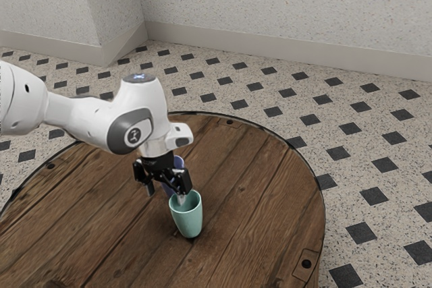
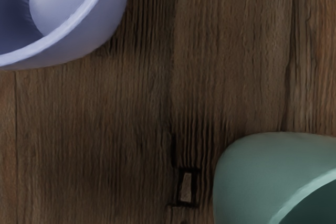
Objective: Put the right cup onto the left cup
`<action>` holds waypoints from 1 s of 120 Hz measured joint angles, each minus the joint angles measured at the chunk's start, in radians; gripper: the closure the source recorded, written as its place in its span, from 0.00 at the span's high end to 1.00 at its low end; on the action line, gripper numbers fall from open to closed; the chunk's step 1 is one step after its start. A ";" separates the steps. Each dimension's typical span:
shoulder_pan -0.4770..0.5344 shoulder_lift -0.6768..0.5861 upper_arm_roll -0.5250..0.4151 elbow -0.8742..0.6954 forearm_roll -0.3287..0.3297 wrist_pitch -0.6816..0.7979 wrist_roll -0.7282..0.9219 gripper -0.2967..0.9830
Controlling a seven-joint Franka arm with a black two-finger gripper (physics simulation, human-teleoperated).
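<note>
Two cups on the round wooden table (image 1: pixel 256 193), both upright, mouths up. Green cup (image 1: pixel 189 219): smooth inner wall in sight, and the tip of one of my fingers (image 1: pixel 181 199) at its mouth, seemingly just inside the rim; contact with the wall I can't tell. Purple cup (image 2: pixel 105 22): mouth partly in the wrist view, with a pale rounded patch inside, cup floor or contents unclear. In the exterior view it stands behind my hand, partly hidden by it, near the green one but apart. Which of them the task calls right, I can't say from these angles. Gripper (image 1: pixel 165 197) low over the table, jaws wide; the green cup lies under and beside the one finger, toward the exterior view's right, while the other finger hangs outside it, well apart. Arm (image 1: pixel 88 119) reaches in from the exterior view's left, wrist bent, hand pointing down.
</note>
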State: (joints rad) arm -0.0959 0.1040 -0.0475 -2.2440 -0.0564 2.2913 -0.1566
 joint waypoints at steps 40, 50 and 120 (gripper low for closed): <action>-0.006 0.013 0.000 0.010 0.001 0.030 -0.040 0.35; -0.009 0.018 -0.002 0.010 0.002 0.035 -0.052 0.28; -0.028 -0.110 -0.012 0.003 0.009 0.037 -0.133 0.16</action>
State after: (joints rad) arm -0.1235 -0.0062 -0.0600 -2.2410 -0.0469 2.3281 -0.2894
